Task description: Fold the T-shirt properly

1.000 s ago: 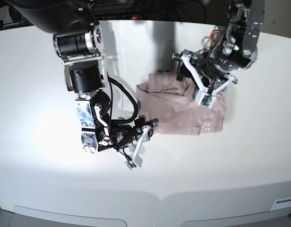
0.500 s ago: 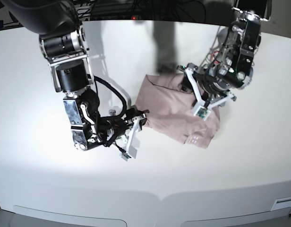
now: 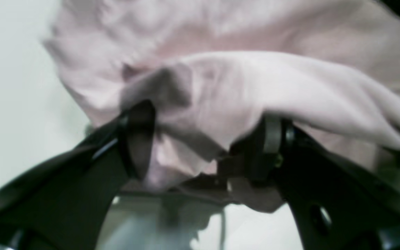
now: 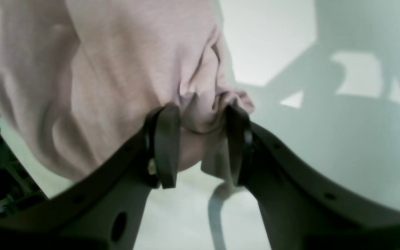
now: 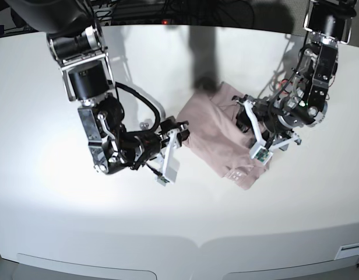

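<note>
The pink-mauve T-shirt (image 5: 217, 131) lies bunched on the white table (image 5: 226, 221), stretched between my two grippers. My left gripper (image 5: 266, 140), on the right of the base view, is shut on the shirt's right side. In the left wrist view a thick fold of the T-shirt (image 3: 241, 90) fills the gap in the left gripper (image 3: 203, 146). My right gripper (image 5: 175, 146) grips the shirt's left edge. In the right wrist view a gathered corner of the T-shirt (image 4: 116, 69) is pinched in the right gripper (image 4: 200, 135). The shirt's underside is hidden.
Both arms reach in low over the table, one from the far left (image 5: 86, 81) and one from the far right (image 5: 319, 52). Dark cables and equipment (image 5: 168, 11) line the back edge. The table's front edge (image 5: 197, 245) runs along the bottom.
Both arms have shifted with the shirt in their grip. The left gripper came down and to the right, the right gripper rose a little, and the shirt turned, its lower corner swinging toward the front.
</note>
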Motion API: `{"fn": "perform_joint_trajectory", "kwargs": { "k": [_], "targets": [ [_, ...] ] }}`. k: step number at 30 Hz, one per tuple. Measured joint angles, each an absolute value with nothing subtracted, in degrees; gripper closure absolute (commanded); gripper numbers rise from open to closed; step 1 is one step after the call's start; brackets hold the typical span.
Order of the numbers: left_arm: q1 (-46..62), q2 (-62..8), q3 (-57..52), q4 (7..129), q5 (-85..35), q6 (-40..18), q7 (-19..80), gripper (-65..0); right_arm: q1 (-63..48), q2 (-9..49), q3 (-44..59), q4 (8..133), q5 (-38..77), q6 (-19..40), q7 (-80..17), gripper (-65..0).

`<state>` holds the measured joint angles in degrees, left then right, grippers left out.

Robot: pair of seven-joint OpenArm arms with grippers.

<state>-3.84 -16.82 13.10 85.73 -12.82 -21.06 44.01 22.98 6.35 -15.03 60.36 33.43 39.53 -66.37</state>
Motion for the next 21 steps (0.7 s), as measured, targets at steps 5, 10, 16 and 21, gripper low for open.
{"fn": "perform_joint_trajectory", "kwargs": {
  "k": [5, 10, 16, 21],
  "targets": [
    [-6.0, -16.8, 13.0, 79.7, -12.7, -22.8, 41.0, -39.0, 16.9, 7.3, -15.0, 68.1, 33.8, 39.5, -66.5, -23.1],
    [-9.1, -16.8, 13.1, 79.0, -13.4, -22.9, 43.6, -39.0, 9.5, 7.5, -15.0, 76.6, 34.2, 39.7, -66.5, -23.1],
    [-12.6, -16.7, 13.1, 79.0, -15.0, -25.5, 45.9, -39.0, 4.6, 7.3, -15.1, 83.6, 33.3, 39.7, -68.0, -23.1],
    [-15.3, -16.7, 13.1, 79.0, -15.3, -21.8, 49.3, -39.0, 4.6, 7.5, -13.1, 86.9, 32.5, 39.7, -67.5, -23.1]
  ]
}}
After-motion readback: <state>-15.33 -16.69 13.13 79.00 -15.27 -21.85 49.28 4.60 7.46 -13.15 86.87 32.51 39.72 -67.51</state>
